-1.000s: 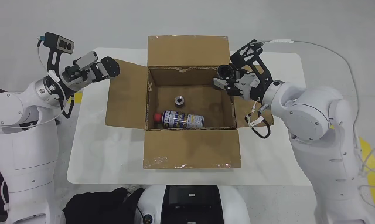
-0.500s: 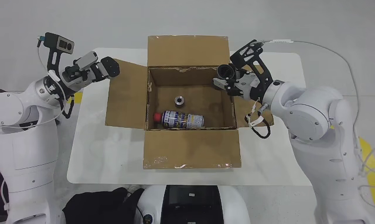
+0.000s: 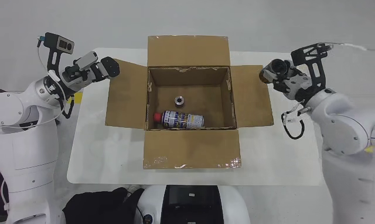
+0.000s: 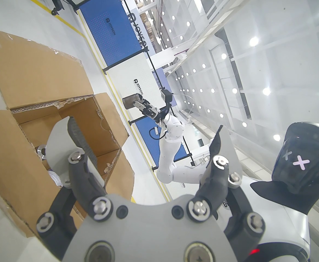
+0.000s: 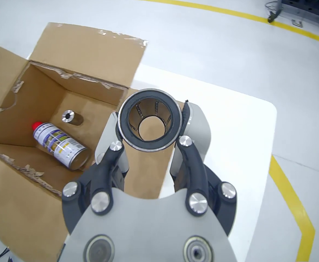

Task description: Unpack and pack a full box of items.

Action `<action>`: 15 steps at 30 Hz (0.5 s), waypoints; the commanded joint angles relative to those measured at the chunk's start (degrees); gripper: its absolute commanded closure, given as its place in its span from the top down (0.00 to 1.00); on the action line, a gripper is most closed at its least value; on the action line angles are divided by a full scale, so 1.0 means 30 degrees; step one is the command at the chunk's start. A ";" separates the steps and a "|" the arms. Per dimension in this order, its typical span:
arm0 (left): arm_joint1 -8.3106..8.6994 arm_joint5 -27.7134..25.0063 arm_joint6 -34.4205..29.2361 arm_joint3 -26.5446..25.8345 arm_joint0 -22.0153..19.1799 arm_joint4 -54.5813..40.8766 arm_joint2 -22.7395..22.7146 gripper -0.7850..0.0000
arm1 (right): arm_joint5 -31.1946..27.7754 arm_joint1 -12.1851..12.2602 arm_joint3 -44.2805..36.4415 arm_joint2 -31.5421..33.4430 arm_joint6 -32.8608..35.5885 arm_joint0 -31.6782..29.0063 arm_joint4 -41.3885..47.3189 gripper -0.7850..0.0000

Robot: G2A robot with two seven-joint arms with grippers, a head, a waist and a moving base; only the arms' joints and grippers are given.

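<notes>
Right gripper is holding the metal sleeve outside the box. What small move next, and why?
Probably lower it onto the bare table just beyond the right flap and release. The right gripper is shut on the metal sleeve near that flap's outer edge, clear of the box, while the spray can and a small metal cylinder wait inside.

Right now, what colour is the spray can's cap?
Red cap on the spray can; the right wrist view shows it best.

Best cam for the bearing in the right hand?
Right wrist view: linear bearing close up, end-on, bore visible, clamped in the right hand. Top view shows it small; left wrist view shows it tiny, far off.
</notes>
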 commanded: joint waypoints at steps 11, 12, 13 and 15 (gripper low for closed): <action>0.0000 0.0000 0.0000 0.0000 0.0000 0.0000 0.0000 1.00 | 0.0817 0.0111 0.1589 0.0981 -0.3352 -0.2331 -0.2449 0.00; 0.0000 0.0000 0.0000 0.0000 0.0000 0.0000 0.0000 1.00 | 0.1092 0.0096 0.1749 0.0949 -0.3668 -0.2453 -0.2592 0.00; 0.0000 0.0000 0.0000 0.0000 0.0000 0.0000 0.0000 1.00 | 0.1333 0.0075 0.1851 0.0891 -0.3971 -0.2559 -0.2614 0.00; 0.0000 0.0000 0.0000 0.0000 0.0000 0.0000 0.0000 1.00 | 0.1739 0.0048 0.2125 0.0775 -0.4468 -0.2793 -0.2899 0.00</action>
